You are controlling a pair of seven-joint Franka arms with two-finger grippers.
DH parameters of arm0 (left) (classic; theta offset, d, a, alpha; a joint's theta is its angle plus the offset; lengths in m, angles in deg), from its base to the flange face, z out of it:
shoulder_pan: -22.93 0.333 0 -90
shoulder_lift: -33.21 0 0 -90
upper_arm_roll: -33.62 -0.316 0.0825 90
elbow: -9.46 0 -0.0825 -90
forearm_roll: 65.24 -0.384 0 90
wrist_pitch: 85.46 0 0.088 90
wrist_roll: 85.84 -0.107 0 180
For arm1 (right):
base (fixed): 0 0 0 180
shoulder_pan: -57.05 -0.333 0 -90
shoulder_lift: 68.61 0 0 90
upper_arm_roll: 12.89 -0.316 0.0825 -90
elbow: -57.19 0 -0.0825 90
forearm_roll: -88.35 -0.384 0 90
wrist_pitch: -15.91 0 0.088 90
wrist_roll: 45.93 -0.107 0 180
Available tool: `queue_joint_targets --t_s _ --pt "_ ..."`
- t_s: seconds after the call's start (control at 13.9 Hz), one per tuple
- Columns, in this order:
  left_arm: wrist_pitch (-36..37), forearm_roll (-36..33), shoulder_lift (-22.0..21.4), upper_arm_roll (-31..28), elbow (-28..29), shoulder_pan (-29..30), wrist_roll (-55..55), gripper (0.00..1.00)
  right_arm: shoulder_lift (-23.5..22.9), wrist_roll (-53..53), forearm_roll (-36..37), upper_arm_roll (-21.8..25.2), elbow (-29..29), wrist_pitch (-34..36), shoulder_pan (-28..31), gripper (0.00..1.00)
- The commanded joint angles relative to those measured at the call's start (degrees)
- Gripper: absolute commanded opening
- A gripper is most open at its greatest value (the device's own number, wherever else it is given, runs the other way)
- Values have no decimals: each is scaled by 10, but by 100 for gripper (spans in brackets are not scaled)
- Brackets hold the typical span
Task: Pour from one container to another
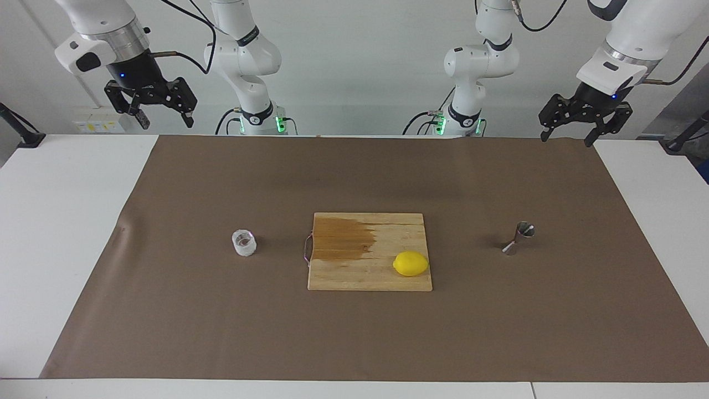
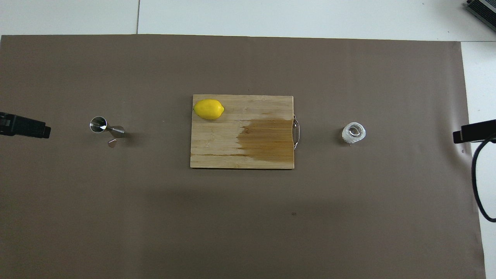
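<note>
The small, round, clear whitish cup (image 1: 243, 243) stands upright on the brown paper sheet (image 1: 354, 338), left of centre in the facing view and right of centre in the overhead view (image 2: 353, 133). The shiny steel hourglass-shaped jigger (image 1: 519, 238) stands on the same sheet, right of centre in the facing view and at the left in the overhead view (image 2: 105, 127). The two containers are well apart.

Between them, at frame centre, lies the rectangular wooden cutting board (image 1: 370, 277) with a metal handle on the edge facing the cup. A dark wet-looking stain covers the board's cup-side portion. A yellow lemon (image 1: 411, 263) rests on the board at its jigger-side corner, lower right of the board in the facing view.

The right claw (image 1: 164, 118) hangs at the upper left of the facing view, raised above the white worktop (image 1: 61, 233), fingers spread apart and empty. The left claw (image 1: 570, 136) hangs at the upper right of that view, likewise raised, fingers apart and empty. Neither claw touches any object.
</note>
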Motion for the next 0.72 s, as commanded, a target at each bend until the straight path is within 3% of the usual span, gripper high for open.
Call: queue_joint_targets --t_s 0.0,0.36,0.65 --pt "8 7 -11 -1 10 2 -13 100 12 8 5 -2 -17 -5 5 100" --pt "32 8 -21 -2 21 6 7 100 12 8 5 -2 -17 -5 5 100" --pt "16 9 -44 -3 74 28 133 100 12 8 5 -2 -18 -4 5 100"
